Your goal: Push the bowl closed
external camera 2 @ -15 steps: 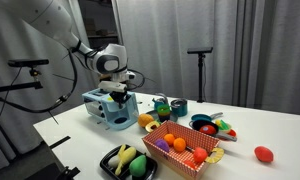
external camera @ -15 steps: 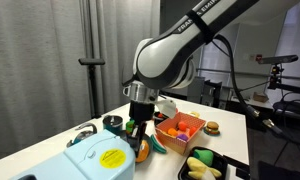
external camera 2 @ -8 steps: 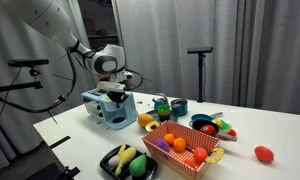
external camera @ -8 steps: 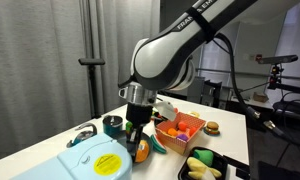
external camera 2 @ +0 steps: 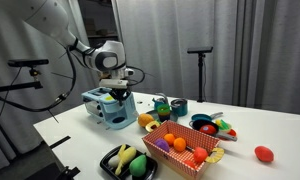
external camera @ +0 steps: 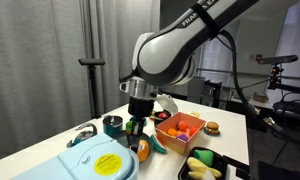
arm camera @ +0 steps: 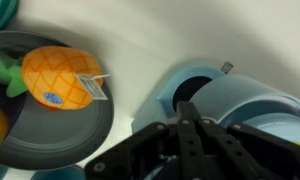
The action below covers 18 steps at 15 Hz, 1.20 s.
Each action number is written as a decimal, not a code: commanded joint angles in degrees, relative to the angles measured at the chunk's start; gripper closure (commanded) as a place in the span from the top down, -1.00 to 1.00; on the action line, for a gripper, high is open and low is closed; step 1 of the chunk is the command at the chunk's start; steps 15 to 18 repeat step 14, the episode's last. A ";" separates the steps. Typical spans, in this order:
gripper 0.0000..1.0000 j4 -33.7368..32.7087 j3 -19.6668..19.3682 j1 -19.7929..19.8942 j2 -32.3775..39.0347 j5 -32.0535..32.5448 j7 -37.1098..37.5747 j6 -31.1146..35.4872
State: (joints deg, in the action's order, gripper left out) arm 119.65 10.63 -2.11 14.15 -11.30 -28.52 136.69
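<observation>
Pale-blue plastic bowl (arm camera: 248, 100) lies just beyond and to the right of the gripper (arm camera: 186, 112) in the wrist view; jaws pinched together, empty.

Grey curtains (external camera 2: 240, 40) hang behind the white table (external camera 2: 280, 127). A black stand (external camera 2: 201, 75) rises at the far side, in dim light.

wrist view. dark fingers (arm camera: 178, 140) of the gripper (arm camera: 186, 108) rise from the lower edge and meet in a narrow point with no gap visible, the tip over the dark round spot on the base of the light-blue toy unit (arm camera: 258, 100) at right. at left, a toy pineapple (arm camera: 58, 78) lies on a dark round plate (arm camera: 90, 140) on the white worktop (arm camera: 150, 35).
</observation>
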 commanded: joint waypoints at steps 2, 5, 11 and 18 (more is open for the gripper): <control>-1.00 0.24 -1.01 -0.18 -1.22 2.32 2.12 -2.02; -1.00 0.66 -1.23 -0.24 -1.83 2.73 2.89 -2.78; -0.67 0.05 -1.29 -0.16 -1.37 2.92 2.85 -1.16; -0.48 0.10 -1.35 -0.20 -1.76 2.93 2.89 -1.39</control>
